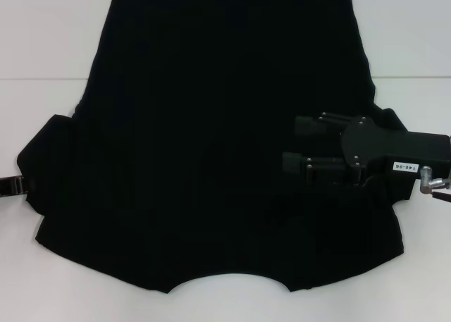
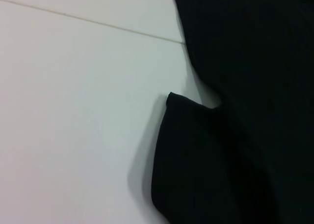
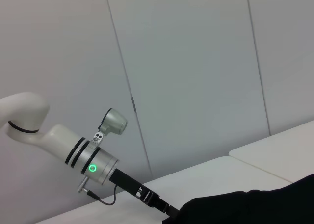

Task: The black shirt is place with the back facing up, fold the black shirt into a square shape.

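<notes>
Seemingly flat, black shirt (image 1: 211,160) lies lengthwise, neckline toward the robot.

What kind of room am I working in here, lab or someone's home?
Probably a lab or test room: a plain white table bearing only the black shirt, bare pale panelled walls, and both robot arms working, left arm, right gripper.
</notes>
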Controlling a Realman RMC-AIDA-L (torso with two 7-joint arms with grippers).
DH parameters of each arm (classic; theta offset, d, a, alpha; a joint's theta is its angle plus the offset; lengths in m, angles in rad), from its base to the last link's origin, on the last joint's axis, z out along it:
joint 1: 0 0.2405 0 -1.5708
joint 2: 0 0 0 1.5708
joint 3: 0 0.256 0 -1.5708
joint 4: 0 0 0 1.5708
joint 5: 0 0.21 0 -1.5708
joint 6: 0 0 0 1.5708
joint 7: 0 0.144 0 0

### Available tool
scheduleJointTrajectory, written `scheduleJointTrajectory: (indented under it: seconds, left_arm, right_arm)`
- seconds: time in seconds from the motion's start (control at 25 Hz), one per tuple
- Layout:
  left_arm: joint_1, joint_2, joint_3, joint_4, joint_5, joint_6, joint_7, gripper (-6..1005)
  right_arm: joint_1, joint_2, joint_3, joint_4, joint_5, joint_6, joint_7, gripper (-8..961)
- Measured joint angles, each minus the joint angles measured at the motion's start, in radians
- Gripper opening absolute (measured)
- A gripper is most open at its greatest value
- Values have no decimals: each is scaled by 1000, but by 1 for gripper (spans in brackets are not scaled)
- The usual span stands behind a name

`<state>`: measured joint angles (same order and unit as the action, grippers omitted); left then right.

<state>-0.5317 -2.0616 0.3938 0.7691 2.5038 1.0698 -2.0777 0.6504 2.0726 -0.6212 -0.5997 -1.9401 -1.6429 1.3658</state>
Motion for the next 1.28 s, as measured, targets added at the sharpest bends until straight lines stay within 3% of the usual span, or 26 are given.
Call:
scheduleJointTrajectory:
  seconds: [0.4,1.28]
  left_arm:
    - [0,0,0,34,23,7,0,-4]
    - [52,-5,-25,123,23,31,-38,1]
  right_arm:
    - [0,0,0,1,1,0,2,880]
    - [-2,4,0,2,11,10,15,881]
